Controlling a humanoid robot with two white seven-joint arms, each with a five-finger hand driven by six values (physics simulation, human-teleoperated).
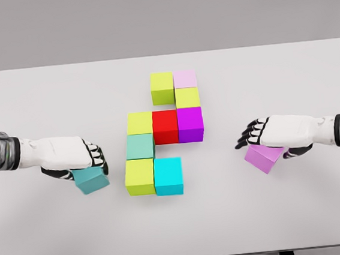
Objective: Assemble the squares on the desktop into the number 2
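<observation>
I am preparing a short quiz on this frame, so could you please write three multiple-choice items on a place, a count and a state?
1. Where is the red cube?
A. middle row of the figure
B. table's far left
C. under the right hand

2. How many cubes sit joined in the figure?
A. five
B. nine
C. twelve

3. What is the left hand doing?
A. resting open
B. holding a teal cube
C. pointing upward

Answers: 1 A, it lies between the yellow-green and purple cubes; 2 B, nine touch; 3 B, its fingers curl over the cube.
</observation>
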